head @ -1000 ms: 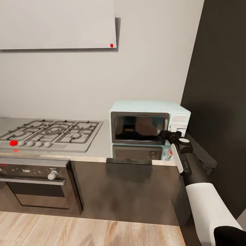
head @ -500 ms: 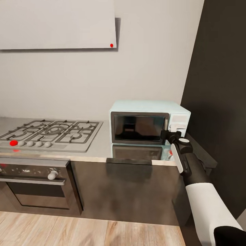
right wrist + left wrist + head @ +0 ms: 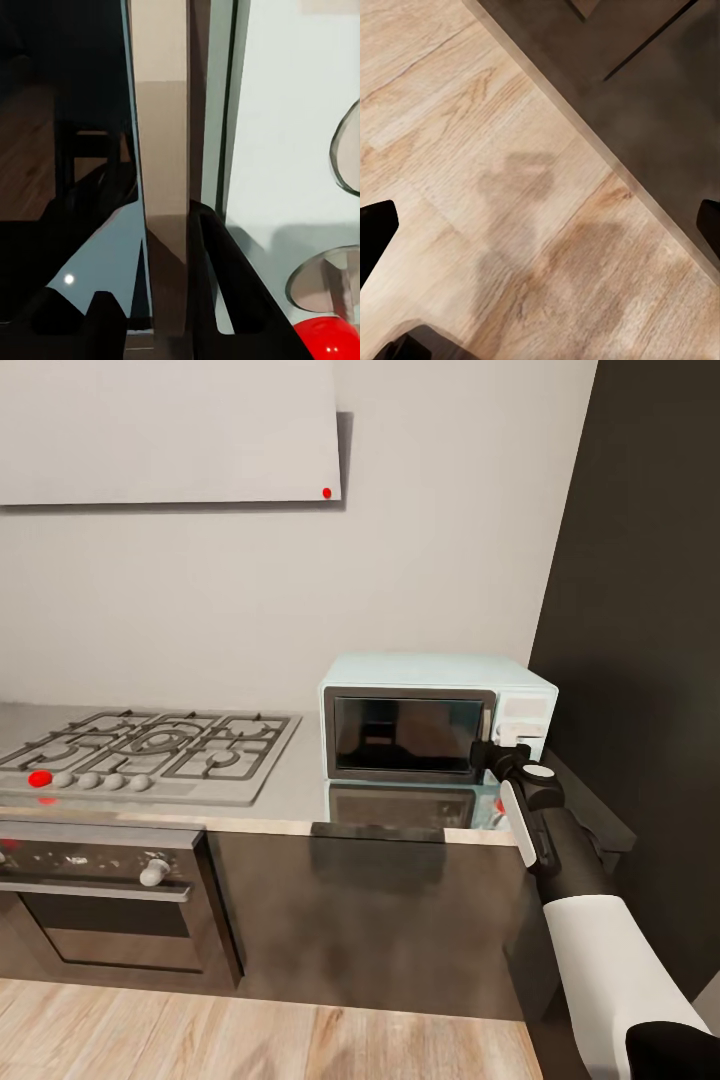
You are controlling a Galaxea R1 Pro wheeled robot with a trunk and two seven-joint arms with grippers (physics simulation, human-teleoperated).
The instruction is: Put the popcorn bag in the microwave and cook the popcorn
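Observation:
The pale mint-blue microwave (image 3: 430, 680) stands on the grey countertop (image 3: 290, 792) at the right end, its dark glass door closed. My right gripper (image 3: 492, 752) is at the door's right edge, by the vertical handle (image 3: 487, 730). In the right wrist view the tan handle bar (image 3: 165, 187) runs between my dark fingers (image 3: 217, 262), the right one against it and the left one a little clear of it. The white panel (image 3: 285, 112) with a red dot (image 3: 326, 341) lies beside it. My left gripper (image 3: 540, 229) hangs open over the wood floor (image 3: 472, 150). The popcorn bag is out of view.
A gas hob (image 3: 150, 750) lies left of the microwave, with a black oven (image 3: 100, 900) below it. A tall dark cabinet (image 3: 640, 610) walls off the right side. A pale hood (image 3: 170, 430) hangs above. Dark cabinet fronts (image 3: 660, 75) border the floor.

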